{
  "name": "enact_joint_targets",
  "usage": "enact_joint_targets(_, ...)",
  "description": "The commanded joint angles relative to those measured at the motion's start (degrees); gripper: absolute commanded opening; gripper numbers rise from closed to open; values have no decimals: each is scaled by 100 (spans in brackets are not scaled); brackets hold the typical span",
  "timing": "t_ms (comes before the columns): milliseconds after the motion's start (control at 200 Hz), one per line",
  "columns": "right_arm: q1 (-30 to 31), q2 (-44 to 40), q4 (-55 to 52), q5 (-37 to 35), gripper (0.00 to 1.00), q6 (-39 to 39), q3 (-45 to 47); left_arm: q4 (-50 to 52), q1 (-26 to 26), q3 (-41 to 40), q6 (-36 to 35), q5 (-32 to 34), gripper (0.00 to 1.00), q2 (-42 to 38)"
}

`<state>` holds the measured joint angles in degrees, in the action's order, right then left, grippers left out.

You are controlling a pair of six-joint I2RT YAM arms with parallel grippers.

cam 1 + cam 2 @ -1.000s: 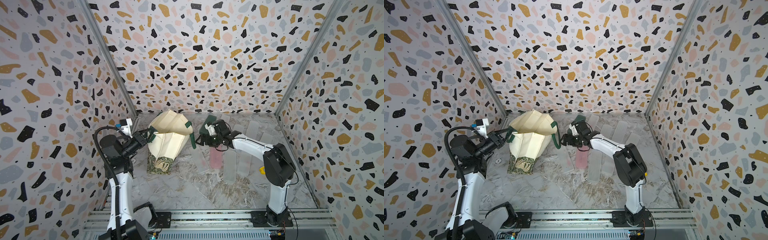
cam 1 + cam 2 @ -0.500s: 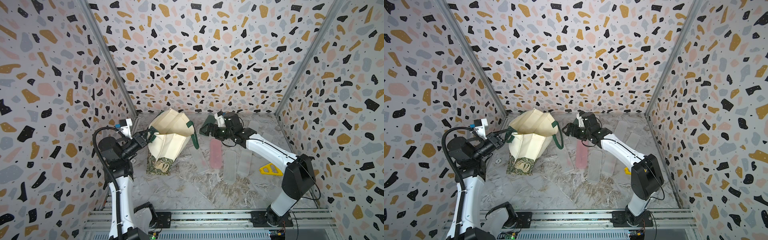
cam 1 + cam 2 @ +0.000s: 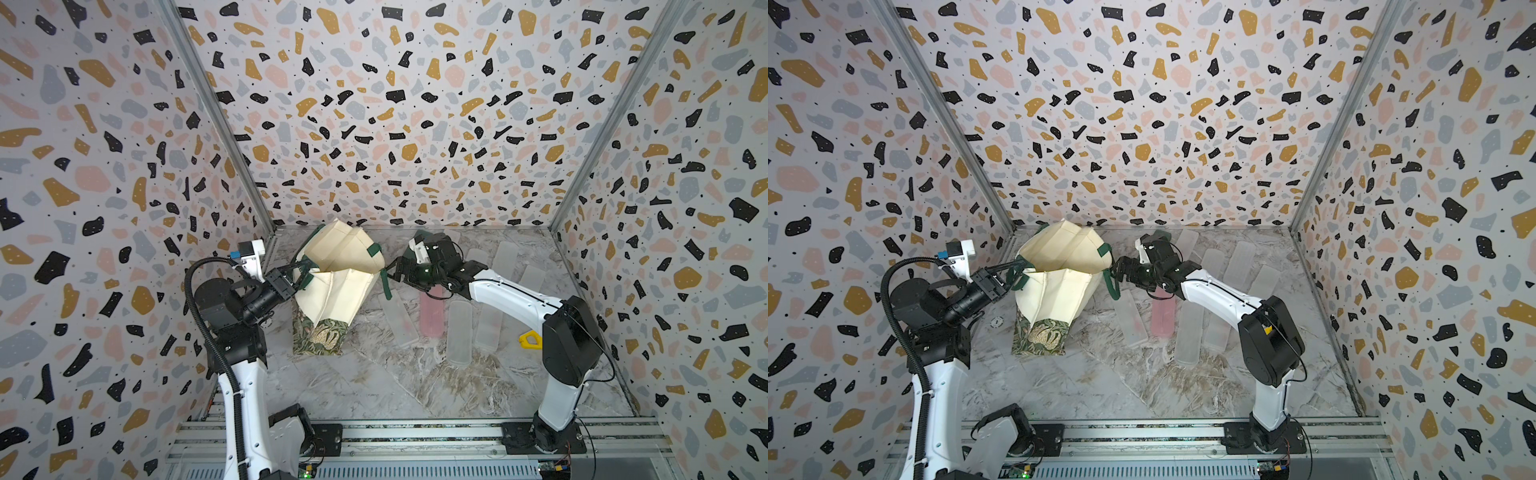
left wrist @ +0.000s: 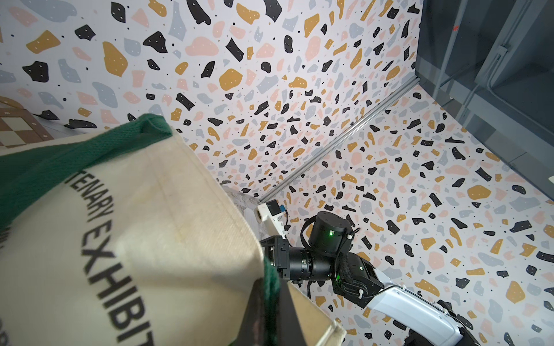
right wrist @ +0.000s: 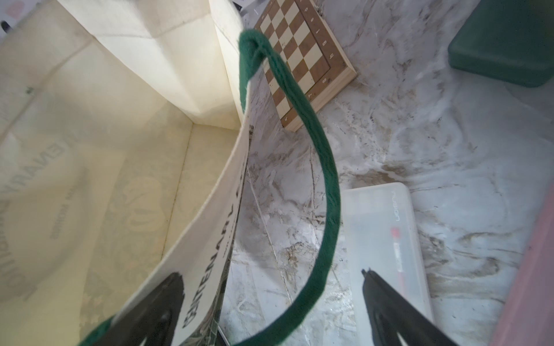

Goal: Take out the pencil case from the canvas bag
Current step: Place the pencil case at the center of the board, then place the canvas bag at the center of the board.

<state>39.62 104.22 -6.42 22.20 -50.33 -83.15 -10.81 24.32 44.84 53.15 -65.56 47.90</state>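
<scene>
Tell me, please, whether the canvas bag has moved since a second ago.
Yes. The canvas bag has shifted a little, its leafy patch slightly nearer the table's front edge.

Lettered canvas bag, close up

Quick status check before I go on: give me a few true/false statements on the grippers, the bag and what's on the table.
The left gripper is shut on the canvas bag. True.
The right gripper grips a pencil case. False: it is open at the bag's rim, holding nothing.
A pink case lies on the table outside the bag. True.
The chessboard is inside the bag. False: it lies on the table beside it.
</scene>
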Motion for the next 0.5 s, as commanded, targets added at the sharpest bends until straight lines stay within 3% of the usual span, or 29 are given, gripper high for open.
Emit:
enact_joint_targets(0,-78,-599,202,-366,94,-180,112,-282,-15,192,-103,-141,0,-114)
enact_joint_targets(180,-246,-900,306,-358,95,-226,307,-271,-17,192,-85,-175,0,-131)
enact_joint_targets(310,-146,-474,109,48,95,-127,-123,-260,-15,192,-76,-185,0,-163)
enact_joint_targets(496,176,188,-379,32,94,-16,-666,-199,-17,188,-81,-176,0,-236)
